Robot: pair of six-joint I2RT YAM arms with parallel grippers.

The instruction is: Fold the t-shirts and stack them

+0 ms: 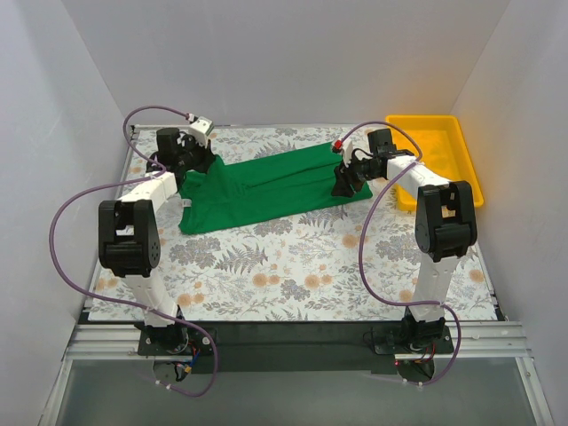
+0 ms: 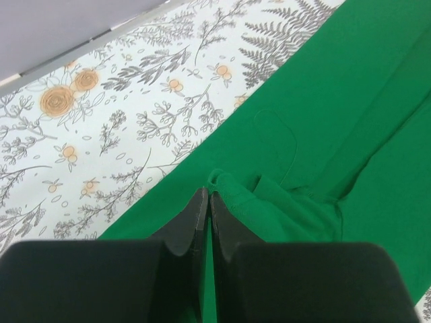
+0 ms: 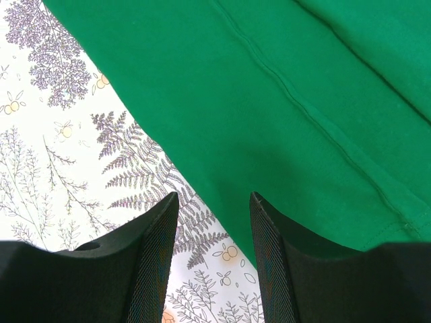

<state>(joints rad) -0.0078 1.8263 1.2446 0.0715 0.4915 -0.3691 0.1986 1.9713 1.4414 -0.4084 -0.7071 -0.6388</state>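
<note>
The green t-shirt (image 1: 266, 188) lies stretched across the far half of the flowered table cover, folded lengthwise into a long band. My left gripper (image 1: 188, 165) is at the shirt's left end. In the left wrist view it (image 2: 207, 194) is shut, with a small ridge of the t-shirt (image 2: 337, 121) bunched at its tips and green showing between the fingers. My right gripper (image 1: 343, 185) hovers at the shirt's right end, open. In the right wrist view it (image 3: 212, 196) straddles the near edge of the t-shirt (image 3: 269, 87), one finger over cloth and the other over the table cover.
A yellow plastic tray (image 1: 469, 169) sits at the far right corner with nothing in it. White walls close in the table on the left, back and right. The flowered table cover (image 1: 284, 266) spreads in front of the shirt, toward the arm bases.
</note>
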